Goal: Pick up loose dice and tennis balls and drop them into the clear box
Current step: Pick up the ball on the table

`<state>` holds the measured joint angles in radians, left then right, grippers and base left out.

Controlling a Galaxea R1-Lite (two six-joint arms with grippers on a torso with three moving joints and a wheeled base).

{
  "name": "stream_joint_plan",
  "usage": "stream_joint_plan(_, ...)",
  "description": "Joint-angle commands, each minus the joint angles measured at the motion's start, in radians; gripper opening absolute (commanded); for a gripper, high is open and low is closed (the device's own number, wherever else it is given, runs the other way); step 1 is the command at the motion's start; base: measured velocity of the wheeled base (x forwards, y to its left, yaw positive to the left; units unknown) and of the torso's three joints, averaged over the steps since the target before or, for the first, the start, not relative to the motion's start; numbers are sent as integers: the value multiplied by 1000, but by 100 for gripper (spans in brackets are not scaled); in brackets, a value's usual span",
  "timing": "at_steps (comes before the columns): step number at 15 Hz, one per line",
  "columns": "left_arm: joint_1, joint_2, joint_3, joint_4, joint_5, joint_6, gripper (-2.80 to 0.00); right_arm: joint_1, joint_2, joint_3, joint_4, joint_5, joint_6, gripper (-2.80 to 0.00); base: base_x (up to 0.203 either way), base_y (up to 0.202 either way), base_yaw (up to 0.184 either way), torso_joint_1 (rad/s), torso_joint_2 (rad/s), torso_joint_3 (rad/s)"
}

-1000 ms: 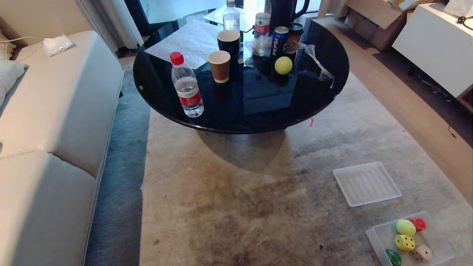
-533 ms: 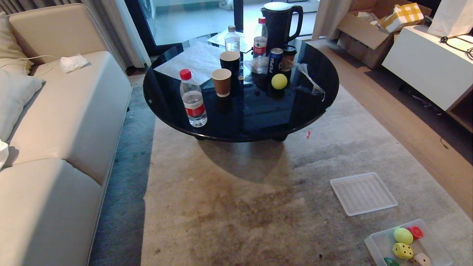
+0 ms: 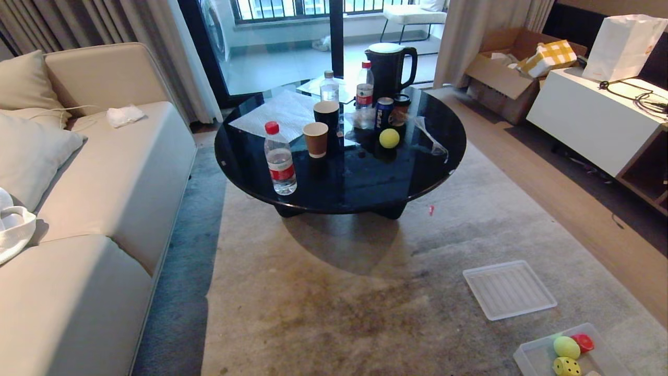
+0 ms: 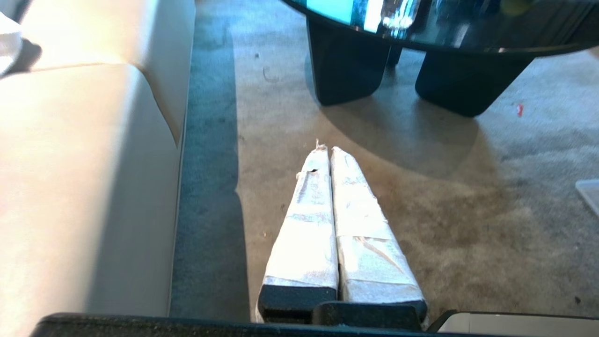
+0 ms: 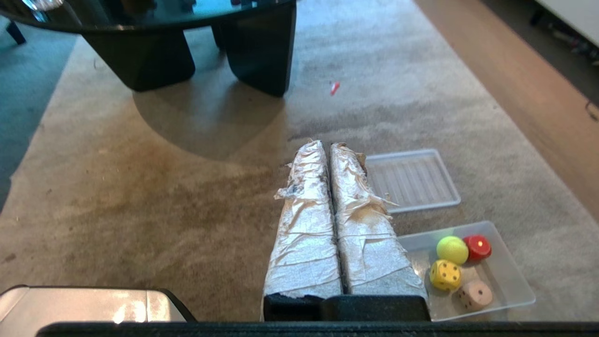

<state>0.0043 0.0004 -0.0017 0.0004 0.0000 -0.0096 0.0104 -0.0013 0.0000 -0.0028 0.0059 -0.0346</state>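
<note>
One tennis ball (image 3: 389, 138) sits on the round black table (image 3: 417, 177), beside a Pepsi can (image 3: 383, 113). The clear box (image 5: 510, 276) lies on the carpet at the near right. It holds another tennis ball (image 5: 452, 249), a yellow die (image 5: 445, 274), a beige die (image 5: 475, 295) and a red piece (image 5: 477, 246). In the head view the box (image 3: 529, 356) is cut off by the bottom edge. My right gripper (image 5: 326, 146) hangs shut and empty just left of the box. My left gripper (image 4: 326, 150) is shut and empty over bare carpet near the sofa.
The ribbed lid (image 3: 509, 289) lies on the carpet beyond the box. On the table stand a water bottle (image 3: 280, 158), paper cups (image 3: 315, 139) and a black kettle (image 3: 387, 66). A beige sofa (image 3: 104, 172) runs along the left; a white cabinet (image 3: 589, 120) stands at the right.
The head view has tilted upward: the table and box slid down the picture, and the window, kettle and boxes behind came into view. Nothing in the room itself has moved.
</note>
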Motion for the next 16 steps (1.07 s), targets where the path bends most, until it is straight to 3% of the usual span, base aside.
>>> stream_joint_plan(1, 0, 0, 0, 0, 0, -1, -280, -1, 1, 2, 0, 1, -1, -280, 0, 0, 0, 1, 4, 201)
stream_joint_plan(5, 0, 1, 0, 0, 0, -1, -280, 0, 1, 2, 0, 0, -1, -280, 0, 0, 0, 2, -1, 186)
stream_joint_plan(13, 0, 0, 0, 0, 0, 0, -280, 0, 1, 2, 0, 0, -1, -280, 0, 0, 0, 0, 3, 17)
stream_joint_plan(16, 0, 0, 0, 0, 0, 0, -280, 0, 2, 2, 0, 0, -1, -280, 161, 0, -2, 2, 2, 6)
